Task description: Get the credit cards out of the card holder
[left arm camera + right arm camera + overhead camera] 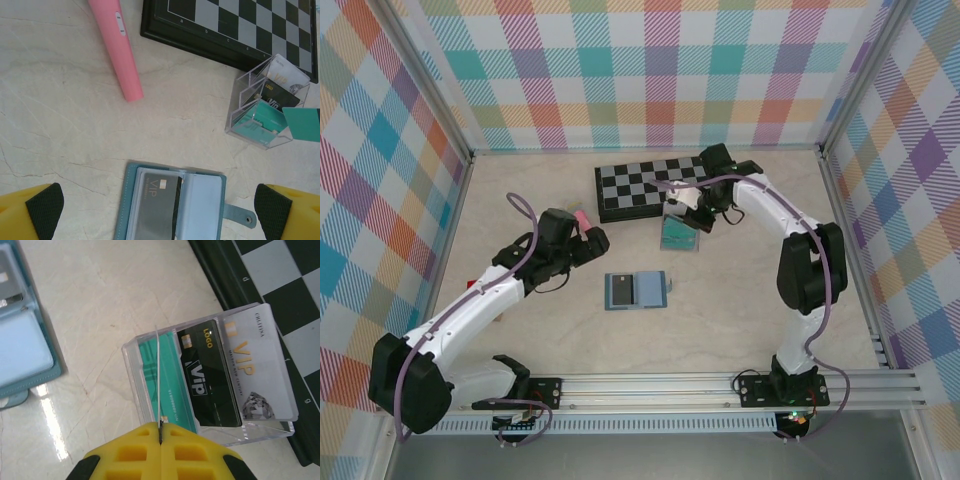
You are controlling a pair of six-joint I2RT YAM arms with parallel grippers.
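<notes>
Over the box [135, 365], right end effector [160, 432] pinches card [302, 124].

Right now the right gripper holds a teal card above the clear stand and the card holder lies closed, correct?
No: the left wrist view shows the card holder lying open. The right gripper does hold a teal card above the clear stand.

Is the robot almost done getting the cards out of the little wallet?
Almost. Done: a black card, a white card and a teal card sit in the clear box. In hand: the right hand is shut on a second teal card by that box. Left: one grey card sits in the open card holder, under the open left hand.
</notes>
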